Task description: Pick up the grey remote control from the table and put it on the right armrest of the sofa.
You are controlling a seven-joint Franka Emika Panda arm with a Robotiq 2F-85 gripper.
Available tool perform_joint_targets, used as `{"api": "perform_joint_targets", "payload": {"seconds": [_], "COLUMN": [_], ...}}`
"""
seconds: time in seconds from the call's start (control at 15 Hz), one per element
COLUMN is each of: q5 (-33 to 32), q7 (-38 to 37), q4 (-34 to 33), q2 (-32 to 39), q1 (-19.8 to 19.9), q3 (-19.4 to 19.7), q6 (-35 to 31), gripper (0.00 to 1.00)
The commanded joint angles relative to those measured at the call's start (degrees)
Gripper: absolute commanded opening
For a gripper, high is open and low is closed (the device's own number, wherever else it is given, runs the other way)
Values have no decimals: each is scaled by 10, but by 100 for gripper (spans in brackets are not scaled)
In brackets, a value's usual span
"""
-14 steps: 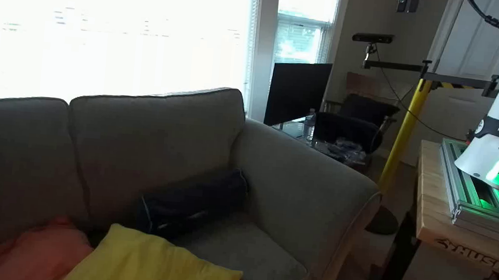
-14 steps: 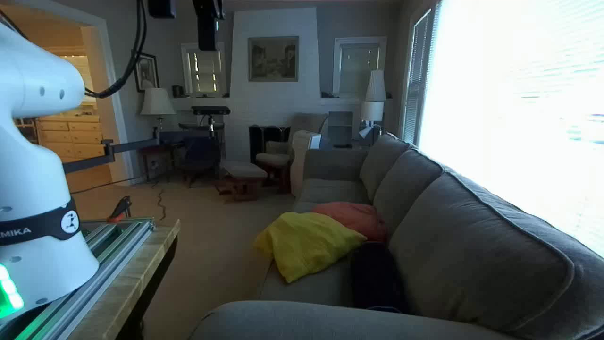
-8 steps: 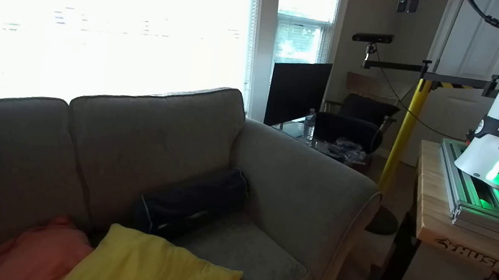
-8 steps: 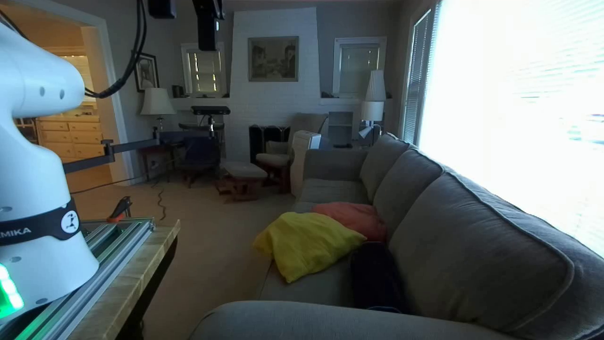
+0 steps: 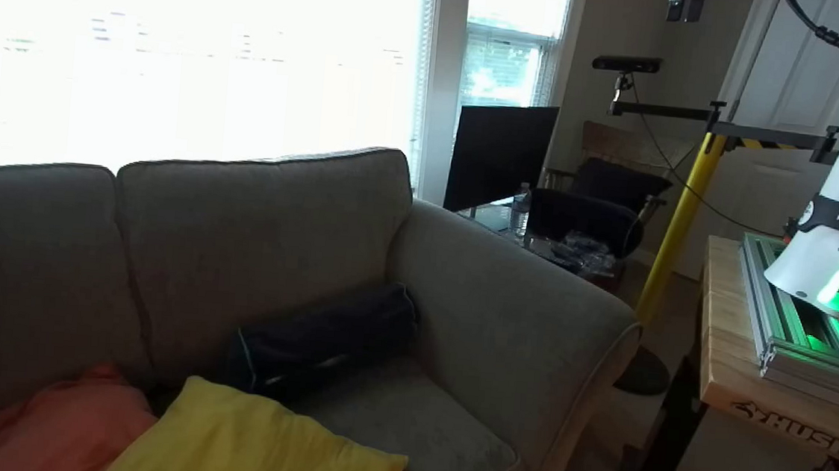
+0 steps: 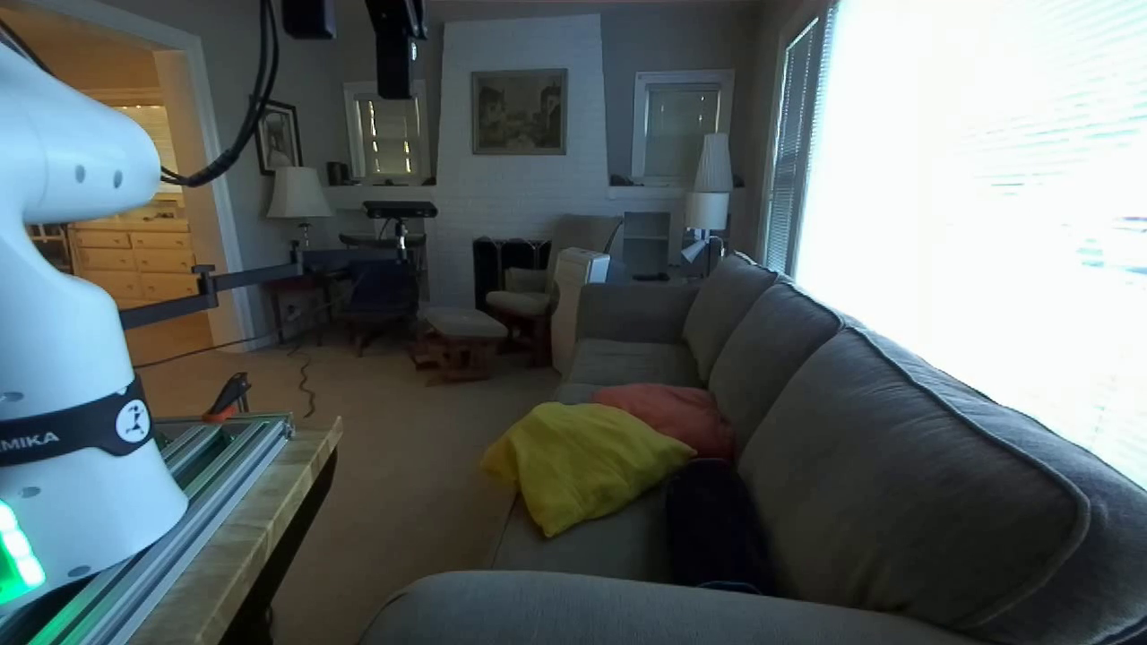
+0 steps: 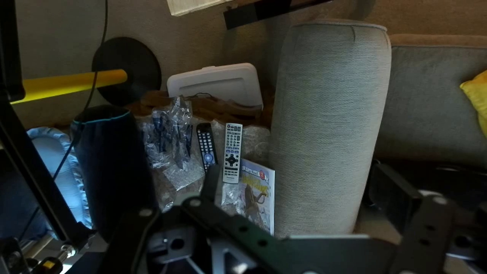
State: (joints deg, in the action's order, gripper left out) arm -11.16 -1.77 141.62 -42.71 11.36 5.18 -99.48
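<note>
The grey remote control (image 7: 232, 152) is a slim light-grey bar with dark buttons in the wrist view. It lies on the cluttered table (image 7: 257, 135), close to a book. In the exterior views I cannot make it out. The right armrest (image 7: 331, 125) is broad and padded, just right of the table; it also shows in both exterior views (image 5: 512, 295) (image 6: 627, 609). The sofa (image 5: 262, 231) is grey-olive. My gripper (image 7: 298, 173) is open and empty, its fingers wide apart above the table and armrest; it hangs high in an exterior view (image 5: 686, 8).
A black remote (image 7: 206, 146) lies left of the grey one. Clear plastic wrap (image 7: 177, 129) and the book (image 7: 260, 194) share the table. A dark bolster (image 7: 114, 163), a yellow pole (image 7: 76, 84) and a white lid (image 7: 217, 85) surround it. A bottle (image 5: 520, 212) and monitor (image 5: 500, 156) stand behind the armrest.
My gripper hangs very slightly lower in an exterior view. Nothing else has visibly moved.
</note>
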Motion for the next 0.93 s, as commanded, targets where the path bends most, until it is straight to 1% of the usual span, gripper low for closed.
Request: {"api": "perform_joint_targets", "payload": {"seconds": [0.0,0.07,0.27,0.47,0.67,0.87], "q5": [-8,-9,-15,-22,-37,-58], "q7": [-2,-7,-4,-14,-29,-54], "q4": [16,22,40,41,20,-18], "q2": [39,55,115,209,312,418], "q1": [-6,-3,2,12,22,27], "q3": [16,19,30,32,30,35], "q6": [-50,-72,-170,-270,-340,-383], "gripper": [100,100,100,100,100,100]}}
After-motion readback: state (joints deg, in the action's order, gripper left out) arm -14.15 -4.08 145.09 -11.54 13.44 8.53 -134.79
